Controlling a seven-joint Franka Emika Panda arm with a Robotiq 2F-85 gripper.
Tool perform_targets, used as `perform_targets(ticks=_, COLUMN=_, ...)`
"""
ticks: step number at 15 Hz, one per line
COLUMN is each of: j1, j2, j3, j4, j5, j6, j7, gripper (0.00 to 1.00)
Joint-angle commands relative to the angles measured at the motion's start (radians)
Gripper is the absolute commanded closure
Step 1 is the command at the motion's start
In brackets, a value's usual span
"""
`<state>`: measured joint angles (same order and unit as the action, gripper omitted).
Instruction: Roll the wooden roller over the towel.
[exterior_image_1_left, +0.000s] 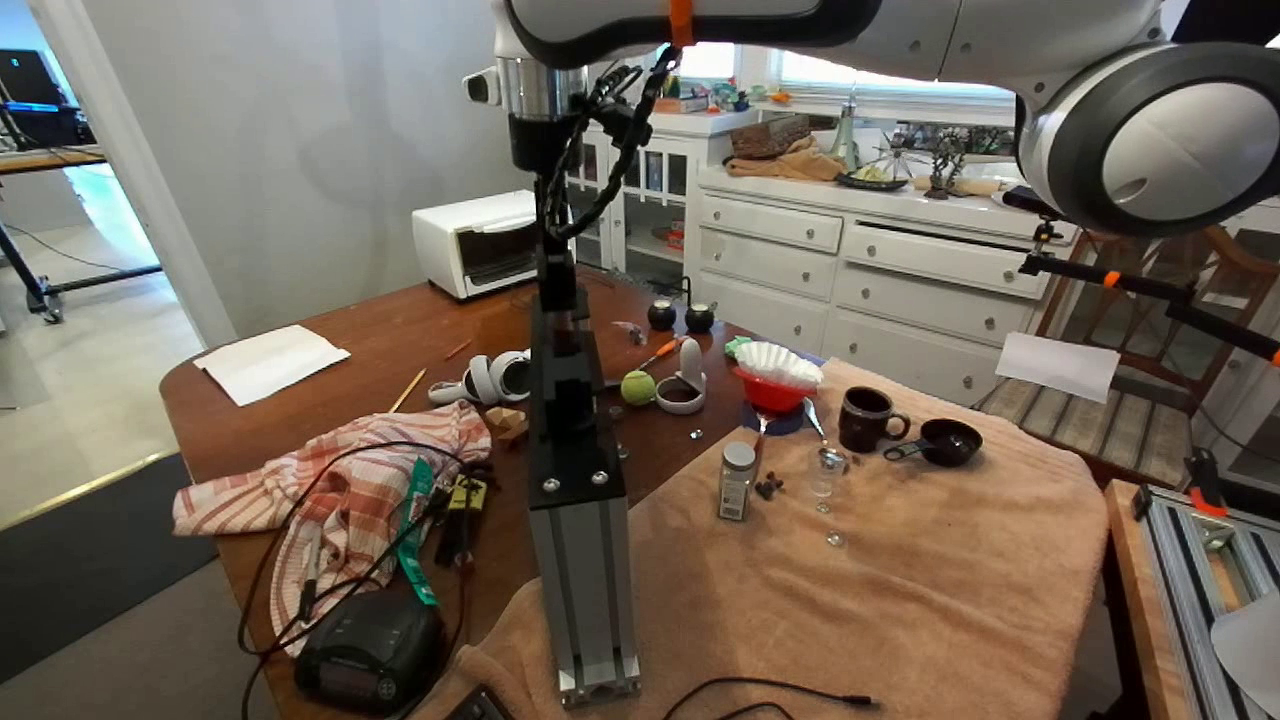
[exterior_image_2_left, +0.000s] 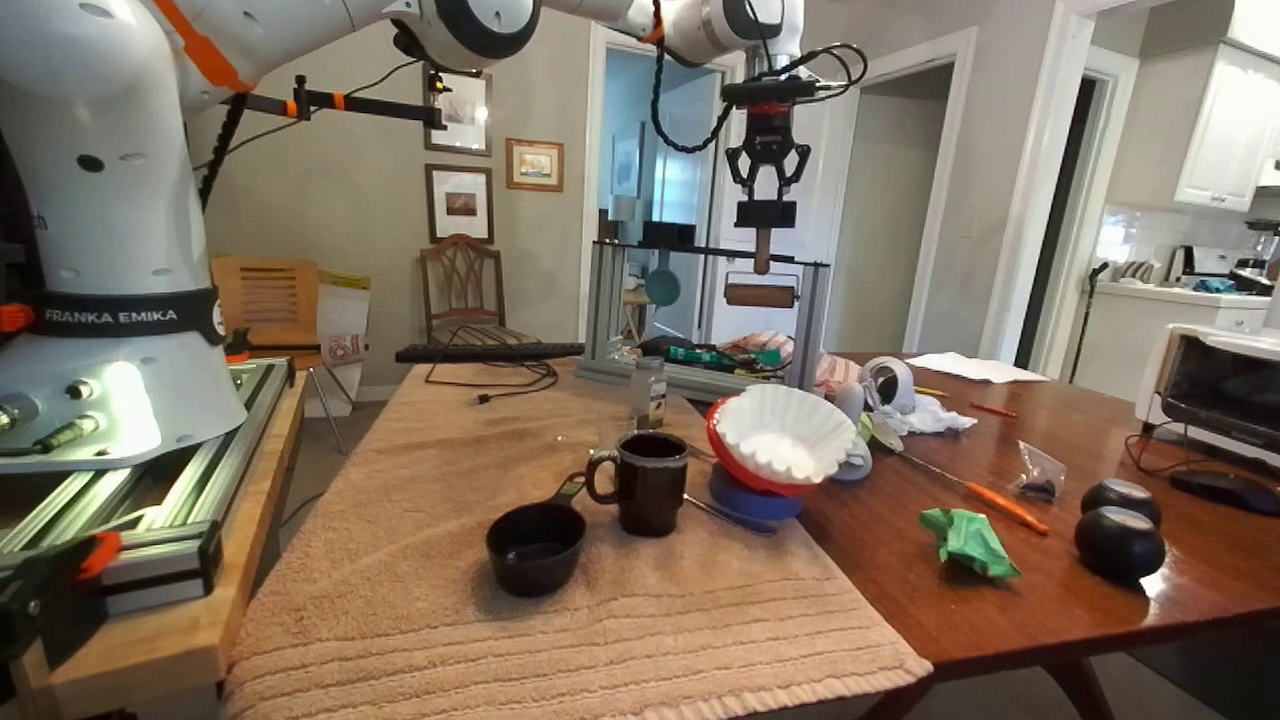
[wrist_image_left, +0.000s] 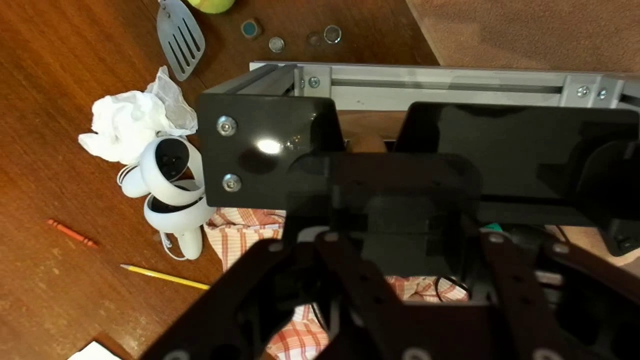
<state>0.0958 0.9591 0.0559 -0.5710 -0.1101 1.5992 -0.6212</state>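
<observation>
A glossy red-brown wooden table (exterior_image_2_left: 1060, 605) fills the lower right of the frame in an exterior view; across the lower left and center lies a tan towel (exterior_image_2_left: 420, 640), thick-piled, its near end ribbed in parallel lines; at its far end stands a rack (exterior_image_2_left: 602, 310) of gray metal rails with a flat black top; in the wrist view, an orange-and-white striped cloth (wrist_image_left: 245, 237) lies crumpled at lower center. The wooden roller (exterior_image_2_left: 760, 295) — a smooth brown cylinder on a thin bent wire, under an upright wooden handle — hangs upper right of center in an exterior view, in the air at the rack, well apart from the towel; atop the handle sits a rectangular black block (exterior_image_2_left: 767, 214); the gripper (exterior_image_2_left: 768, 195) points down from above, its fingers narrow and closed on that block.
</observation>
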Motion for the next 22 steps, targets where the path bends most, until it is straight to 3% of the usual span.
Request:
perform_targets(ticks=1, j1=0.015, j2=-0.003, j3=0.013, j4=0.008, j5=0.02, j6=-0.071, j7=0.033, gripper=0.78)
perform_targets(ticks=15, j1=0.008, j2=0.059, j3=0.022, j4=0.006, j5=0.036, j6=-0.036, j7=0.029, gripper=0.78)
perform_targets(ticks=22, j1=-0.006, j2=0.001, j3=0.003, j4=-0.024, j5=0.021, j6=-0.071, j7=0.046, gripper=0.78)
